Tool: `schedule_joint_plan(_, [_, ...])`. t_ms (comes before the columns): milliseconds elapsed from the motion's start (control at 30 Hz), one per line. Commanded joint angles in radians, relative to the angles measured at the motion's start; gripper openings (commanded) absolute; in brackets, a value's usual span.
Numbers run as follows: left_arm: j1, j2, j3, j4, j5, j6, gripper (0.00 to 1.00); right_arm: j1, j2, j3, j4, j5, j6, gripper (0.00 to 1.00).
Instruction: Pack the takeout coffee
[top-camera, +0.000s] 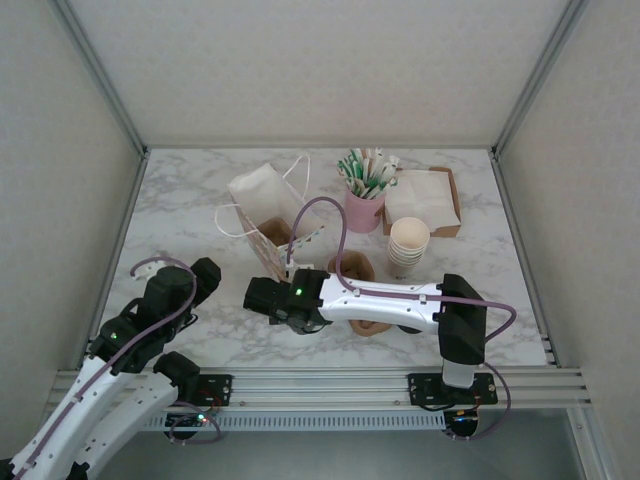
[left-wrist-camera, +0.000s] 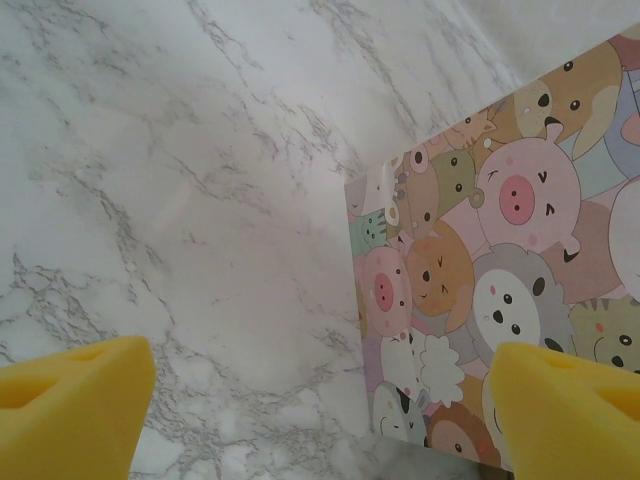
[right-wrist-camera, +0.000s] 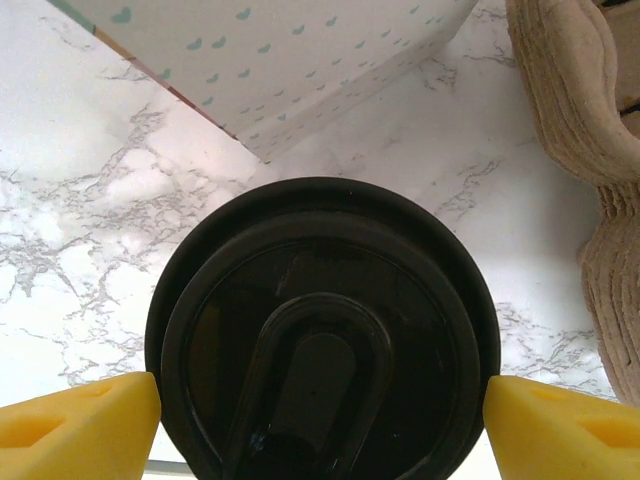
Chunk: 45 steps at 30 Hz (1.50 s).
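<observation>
The takeout coffee (right-wrist-camera: 320, 330) shows from above as a round black lid with a sip slot; its cup is hidden underneath. My right gripper (right-wrist-camera: 320, 420) straddles it, and both yellow pads (right-wrist-camera: 80, 425) have yet to close on it. From above, the right gripper (top-camera: 262, 297) reaches left across the table's front and covers the coffee. A paper bag (top-camera: 265, 205) with a cartoon-animal side (left-wrist-camera: 480, 280) and white handles stands just behind it. My left gripper (left-wrist-camera: 320, 410) hangs open over bare marble, its right pad beside the bag.
A brown pulp cup carrier (top-camera: 355, 272) lies under the right arm and at the right edge (right-wrist-camera: 590, 130) of the right wrist view. A stack of lidless cream cups (top-camera: 408, 243), a pink cup of straws (top-camera: 362, 205) and a box of napkins (top-camera: 425, 200) stand at the back right.
</observation>
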Motion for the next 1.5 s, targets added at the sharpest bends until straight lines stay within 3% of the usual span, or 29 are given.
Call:
schedule_joint_plan(0, [-0.004,-0.002,-0.012,-0.025,-0.029,-0.002,0.87,-0.011,0.019,0.028,-0.027,0.016,0.022,0.84])
schedule_joint_plan(900, [-0.004,0.001,-0.010,-0.023,-0.026,-0.009,0.87,-0.037,0.055,0.040,-0.020,0.002,-0.032,0.78])
schedule_joint_plan(1467, [-0.004,-0.002,-0.006,-0.034,-0.020,-0.007,0.87,-0.035,-0.024,0.031,-0.078,-0.056,-0.191,0.74])
